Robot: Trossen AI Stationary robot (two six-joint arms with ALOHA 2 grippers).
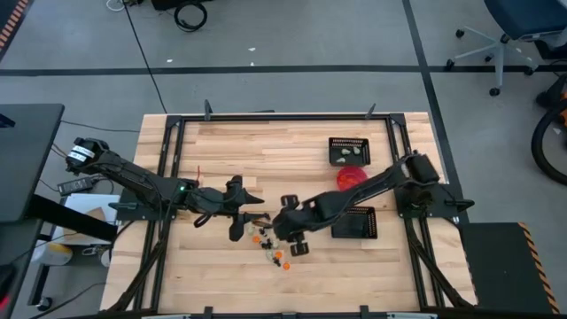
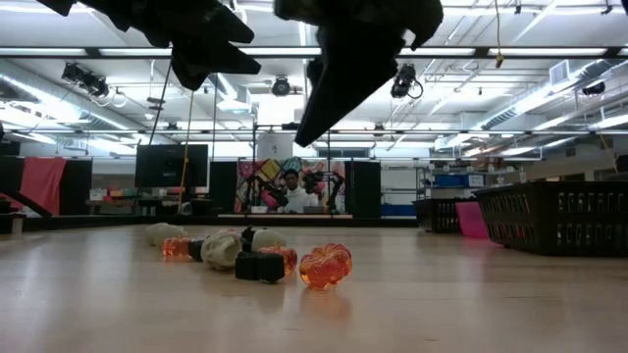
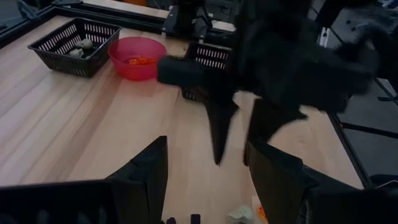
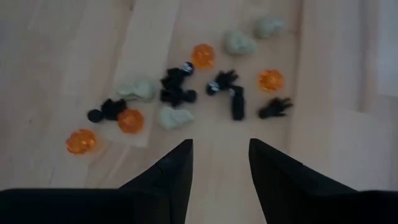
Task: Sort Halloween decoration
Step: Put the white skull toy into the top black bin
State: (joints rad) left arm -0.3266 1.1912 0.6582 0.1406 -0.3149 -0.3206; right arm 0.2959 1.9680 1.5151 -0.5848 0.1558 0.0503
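On the tabletop [image 1: 230, 151], a little in front of its middle, lies a loose cluster of Halloween decoration trinkets [image 4: 186, 93]: orange, black and pale cream pieces. The right gripper [image 4: 221, 165] hangs just above the cluster, fingers apart and empty. The left gripper [image 3: 208, 168] hovers beside it, fingers partly open, holding nothing. Behind stand a red bowl [image 3: 137, 57] and two black mesh trays [image 3: 73, 46].

Probably a robotics lab, framed wooden table [image 1: 266, 146], taped grey floor [image 1: 292, 44], office chair [image 1: 514, 35], strip-lit hall
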